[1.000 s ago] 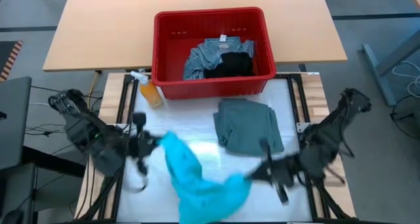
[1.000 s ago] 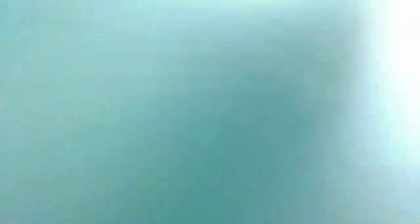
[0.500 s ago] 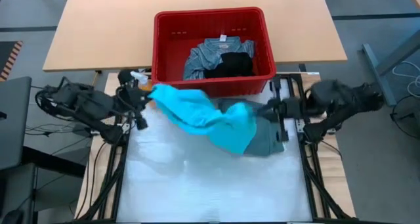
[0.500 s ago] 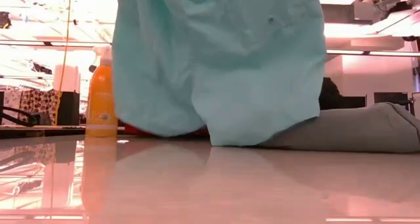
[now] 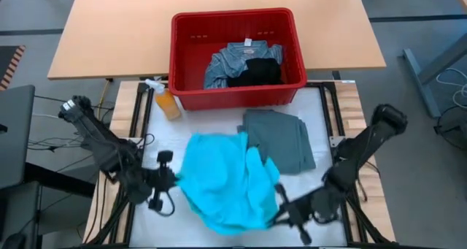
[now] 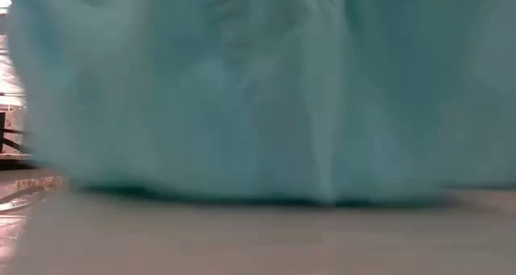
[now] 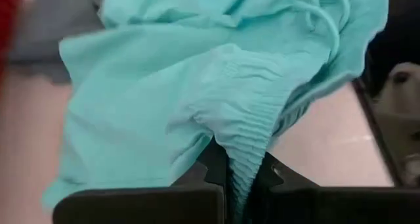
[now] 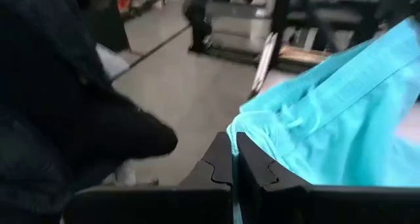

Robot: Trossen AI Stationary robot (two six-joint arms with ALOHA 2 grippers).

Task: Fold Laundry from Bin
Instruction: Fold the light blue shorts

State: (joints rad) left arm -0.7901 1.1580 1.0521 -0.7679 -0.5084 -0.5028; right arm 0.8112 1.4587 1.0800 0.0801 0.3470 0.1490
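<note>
**Turquoise garment held at both ends over the table front**

We list the following.

Turquoise garment [image 5: 222, 183]: held up by both grippers over the white work surface [image 5: 219, 125], toward the front of the table, between the two arms. Its far right edge overlaps the near left corner of the grey-green garment. In the low view it fills nearly the whole picture, its lower edge down on the tabletop.

Left gripper [image 5: 169, 179]: at the garment's left edge, near the table's front left. In the left wrist view we see its fingers pressed together on a ribbed fold of the turquoise cloth [image 7: 239, 152].

Right gripper [image 5: 281, 205]: at the garment's front right edge. In the right wrist view its fingers are closed on a thin edge of the same cloth [image 8: 328, 132].

Grey-green garment [image 5: 281, 138]: folded into a rough rectangle, lying flat on the work surface just in front of the bin, right of centre.

Bin [image 5: 235, 96]: red, slotted walls, standing at the back of the work surface against the wooden table [image 5: 109, 30]. Inside we note a mottled blue-grey garment [image 5: 226, 61] and a black garment [image 5: 257, 72] lying partly on top of it, toward the bin's right.

Orange spray bottle [image 5: 166, 101]: lying just beside the bin's front left corner.
</note>
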